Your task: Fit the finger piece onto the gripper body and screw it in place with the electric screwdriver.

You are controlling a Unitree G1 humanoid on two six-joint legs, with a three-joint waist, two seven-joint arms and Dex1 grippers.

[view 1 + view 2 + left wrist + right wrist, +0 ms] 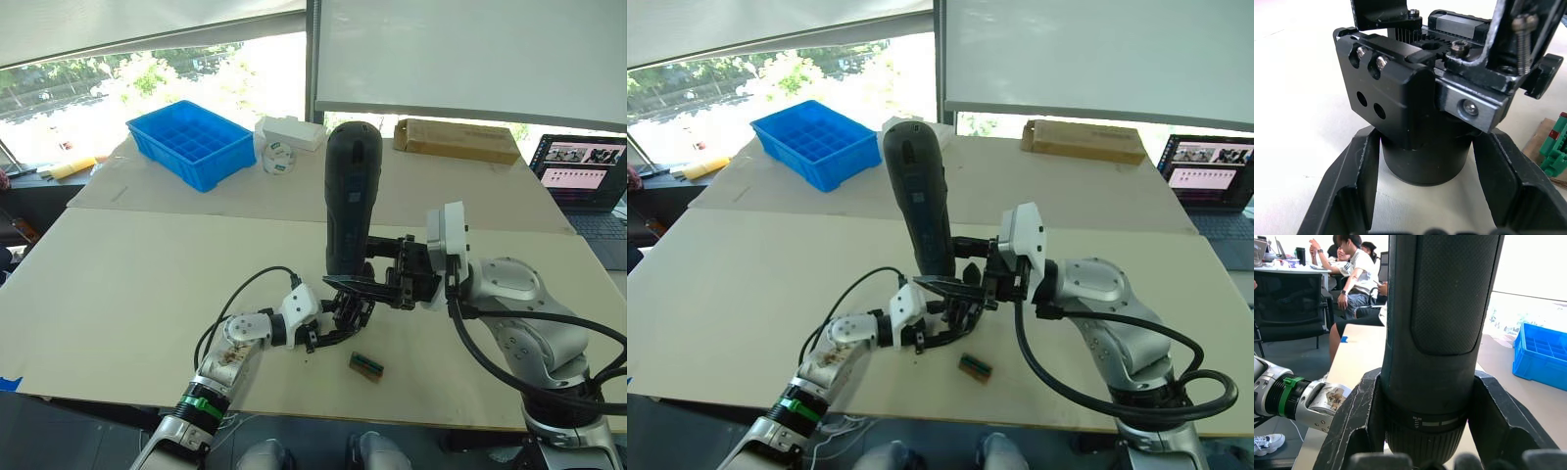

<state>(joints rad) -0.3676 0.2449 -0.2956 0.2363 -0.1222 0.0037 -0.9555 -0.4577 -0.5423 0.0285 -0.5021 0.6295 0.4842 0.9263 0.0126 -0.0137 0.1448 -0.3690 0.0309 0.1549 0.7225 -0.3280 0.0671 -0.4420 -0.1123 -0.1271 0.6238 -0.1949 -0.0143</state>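
Nearest the robot, a small green-and-tan block [366,365] lies on the pale surface [127,294], just beside the work point and free of both grippers.

Left gripper [333,328] is low on the surface. Its two black fingers [1352,196] sit on either side of the round base of the gripper body [1415,127]. The left wrist view shows the fingers close against that base; full contact cannot be confirmed. The gripper body stands upright on the surface, screws and gear teeth visible on its upper block. Whether the finger piece is already fitted cannot be told.

Right gripper [367,286] reaches in from the robot's right, directly above the gripper body. Its fingers are clamped around the lower barrel of the electric screwdriver [350,201], one on each side, as the right wrist view shows. The screwdriver stands nearly upright, thick end up, tip pointing down at the gripper body. The bit itself is hidden behind the fingers.

Farther back, on a second surface panel: a blue compartment tray [191,142] on the robot's left, a white box [290,131] with a small roll [278,157] just beside it, and a long brown cardboard box [457,139] to the right. A laptop [586,181] sits open at the far right edge.

The right wrist view shows seated people [1354,269] beyond the surface.
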